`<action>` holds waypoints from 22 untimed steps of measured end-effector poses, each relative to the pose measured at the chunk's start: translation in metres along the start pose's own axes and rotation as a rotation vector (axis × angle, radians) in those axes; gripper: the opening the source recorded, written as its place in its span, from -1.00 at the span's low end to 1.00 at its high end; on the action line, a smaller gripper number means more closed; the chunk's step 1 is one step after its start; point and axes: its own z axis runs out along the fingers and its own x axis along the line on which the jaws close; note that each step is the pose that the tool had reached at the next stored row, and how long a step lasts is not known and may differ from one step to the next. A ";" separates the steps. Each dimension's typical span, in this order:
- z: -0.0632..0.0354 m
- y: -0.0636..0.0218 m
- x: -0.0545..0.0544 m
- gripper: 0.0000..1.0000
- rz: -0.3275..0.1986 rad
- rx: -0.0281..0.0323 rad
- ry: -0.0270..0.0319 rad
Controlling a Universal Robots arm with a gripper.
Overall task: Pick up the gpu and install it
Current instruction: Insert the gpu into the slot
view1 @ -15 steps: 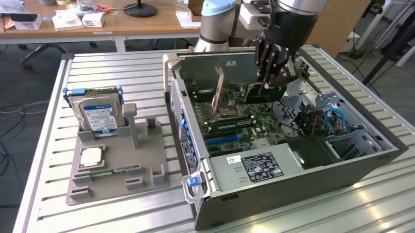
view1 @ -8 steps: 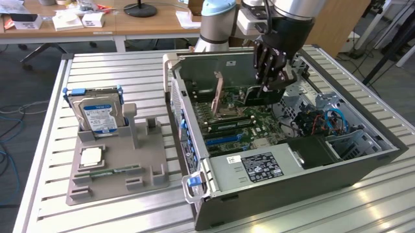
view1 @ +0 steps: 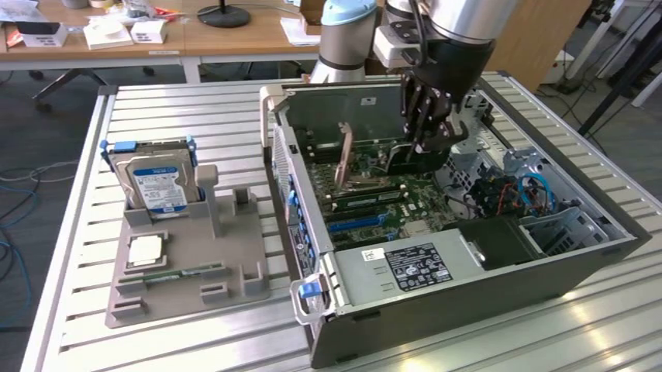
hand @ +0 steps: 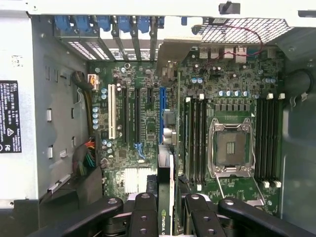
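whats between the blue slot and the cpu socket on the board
In the wrist view, a bank of black memory slots lies between them.

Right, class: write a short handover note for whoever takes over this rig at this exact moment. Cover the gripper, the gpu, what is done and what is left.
Gripper: shut on the gpu, lowered into the open computer case.
Gpu: held edge-on between the fingers, over the motherboard. It appears roughly in line with the blue expansion slot and is not seated.
Done: pick-up; the card is in the grip, inside the case.
Left: the card is not yet in any slot.
Elsewhere: the hard drive stands in the grey holder on the table, at the exterior view's left.
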 end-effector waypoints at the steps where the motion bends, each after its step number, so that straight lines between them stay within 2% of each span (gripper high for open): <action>1: 0.0015 0.0002 0.000 -0.47 -0.001 0.0000 0.0001; 22: 0.0311 0.0021 0.001 -0.47 -0.011 -0.0001 0.0001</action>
